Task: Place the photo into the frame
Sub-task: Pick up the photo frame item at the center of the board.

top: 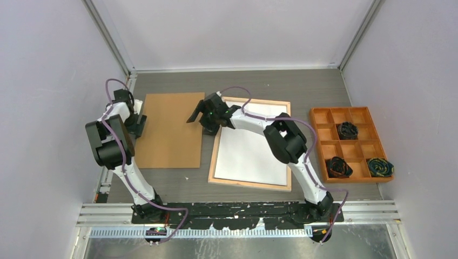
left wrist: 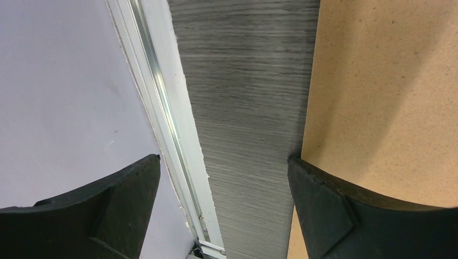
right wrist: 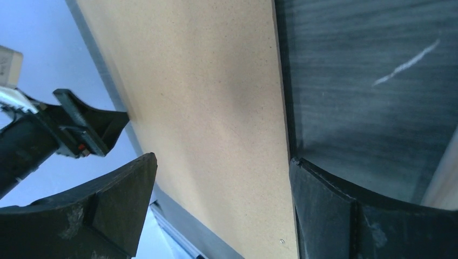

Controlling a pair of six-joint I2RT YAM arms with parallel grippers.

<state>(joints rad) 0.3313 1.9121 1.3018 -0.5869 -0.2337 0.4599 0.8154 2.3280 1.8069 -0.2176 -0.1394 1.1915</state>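
Left arm (top: 110,147) and right arm (top: 254,123) flank the backing board (top: 170,129), jaws wide.

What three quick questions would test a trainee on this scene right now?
1. True or false: the backing board lies flat, left of the frame.
2. How many compartments of the orange tray hold dark bundles? A one, B three, C five.
3. Fill in: the left gripper and the right gripper both stand ____.
Key: 1 true; 2 B; 3 open.
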